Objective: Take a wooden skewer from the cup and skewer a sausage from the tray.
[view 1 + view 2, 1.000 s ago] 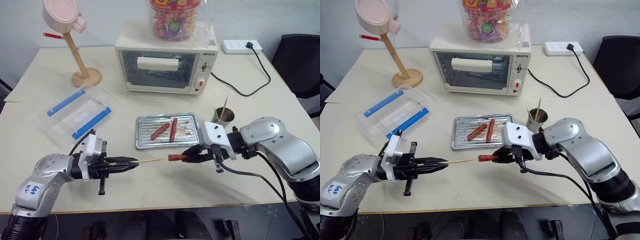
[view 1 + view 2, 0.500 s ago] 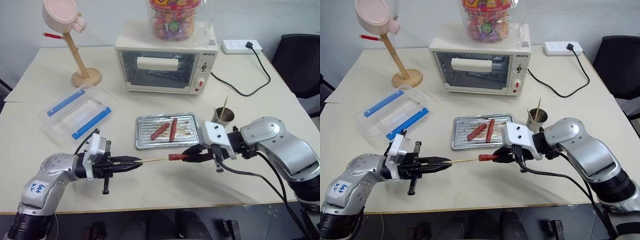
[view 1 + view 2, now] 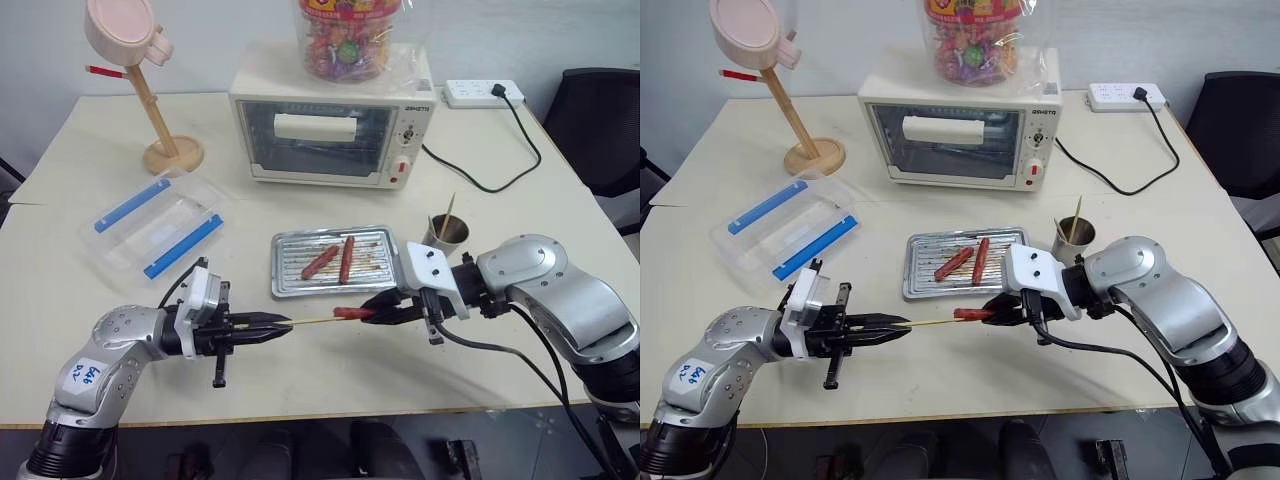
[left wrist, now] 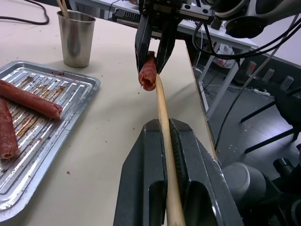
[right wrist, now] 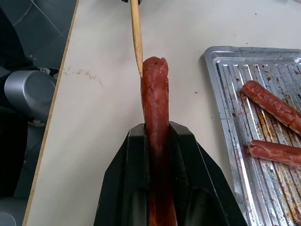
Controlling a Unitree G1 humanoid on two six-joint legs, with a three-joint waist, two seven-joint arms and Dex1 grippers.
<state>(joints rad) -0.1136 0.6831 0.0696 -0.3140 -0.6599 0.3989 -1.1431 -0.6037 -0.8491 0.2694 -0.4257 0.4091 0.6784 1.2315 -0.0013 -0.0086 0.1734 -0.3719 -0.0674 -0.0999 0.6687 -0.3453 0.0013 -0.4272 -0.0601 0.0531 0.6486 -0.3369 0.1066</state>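
We saw the left gripper (image 3: 282, 322) with jaws clamped on the wooden skewer (image 3: 312, 320), its tip beside the end of the sausage (image 3: 349, 313) gripped in the right gripper (image 3: 372, 312) jaws, above the bench (image 3: 300, 370) just before the tray (image 3: 385, 236).

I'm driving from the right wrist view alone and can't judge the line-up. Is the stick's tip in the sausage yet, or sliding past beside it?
Observer: In the left wrist view the wooden skewer passes beside the sausage's end face; it is not in the sausage.
Operator: Is the stick held firmly at the other end?
Observer: Yes, the left pincer is shut on it, pointing across at the right pincer.
Operator: Any spare sticks?
Observer: Several stand in the cup, just right of the tray.
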